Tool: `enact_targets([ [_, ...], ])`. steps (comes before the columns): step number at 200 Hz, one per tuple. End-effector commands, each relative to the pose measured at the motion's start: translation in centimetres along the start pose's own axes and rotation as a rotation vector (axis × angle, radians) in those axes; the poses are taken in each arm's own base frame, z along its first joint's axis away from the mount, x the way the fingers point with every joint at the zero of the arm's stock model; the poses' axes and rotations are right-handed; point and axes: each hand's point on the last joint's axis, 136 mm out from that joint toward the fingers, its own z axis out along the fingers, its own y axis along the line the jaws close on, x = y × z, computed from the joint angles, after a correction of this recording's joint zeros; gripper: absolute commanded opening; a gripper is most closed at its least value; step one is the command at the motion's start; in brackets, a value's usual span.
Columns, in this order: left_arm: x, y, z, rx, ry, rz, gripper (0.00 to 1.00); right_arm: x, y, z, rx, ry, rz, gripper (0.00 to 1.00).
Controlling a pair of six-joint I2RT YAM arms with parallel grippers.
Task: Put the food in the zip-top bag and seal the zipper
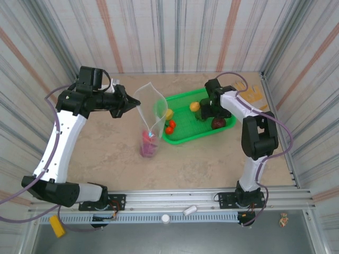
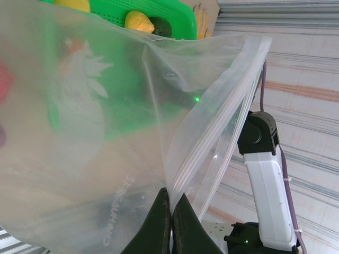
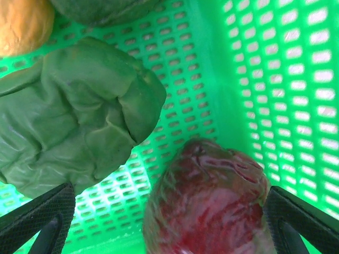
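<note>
Just left of the tray [image 1: 183,138], the left gripper [image 2: 170,211] is clamped on the bag [image 1: 150,108] at its zipper [image 2: 212,143], with pink food [image 1: 148,147] inside. Within the tray, the right gripper [image 3: 169,222] has its jaws wide apart, astride a maroon piece [image 3: 206,201] beside a green piece [image 3: 74,127].

Left arm [image 1: 58,140] and right arm [image 1: 236,106] share white links, black joints, purple cables.
</note>
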Motion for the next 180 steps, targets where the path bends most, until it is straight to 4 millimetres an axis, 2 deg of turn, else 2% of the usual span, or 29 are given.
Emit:
enact_targets([
  [1, 0.2, -0.3, -1.0, 0.024, -0.032, 0.013, 0.0, 1.2, -0.2, -1.8, -0.063, 0.007, 0.064, 0.92],
  [22, 0.2, -0.2, -1.0, 0.021, -0.032, 0.015, 0.0, 1.3, -0.9, -2.9, -0.072, -0.012, 0.089, 0.86],
  [38, 0.1, -0.1, -1.0, 0.019, -0.035, 0.014, 0.0, 1.7, -1.5, -2.9, -0.059, -0.004, 0.095, 0.84],
  [54, 0.1, -0.2, -1.0, 0.02, -0.034, 0.015, 0.0, 2.2, -1.7, -2.2, -0.055, 0.024, 0.094, 0.83],
  [109, 0.2, 0.1, -1.1, 0.014, -0.042, 0.007, 0.0, 3.8, -0.5, 1.0, -0.089, 0.124, 0.11, 0.83],
  [153, 0.2, 0.5, -1.0, 0.007, -0.043, 0.001, 0.0, 3.6, 0.1, 2.8, -0.101, 0.145, 0.121, 0.87],
  [180, 0.3, 0.4, -1.0, 0.009, -0.039, 0.001, 0.0, 3.0, 0.0, 2.8, -0.096, 0.12, 0.127, 0.82],
])
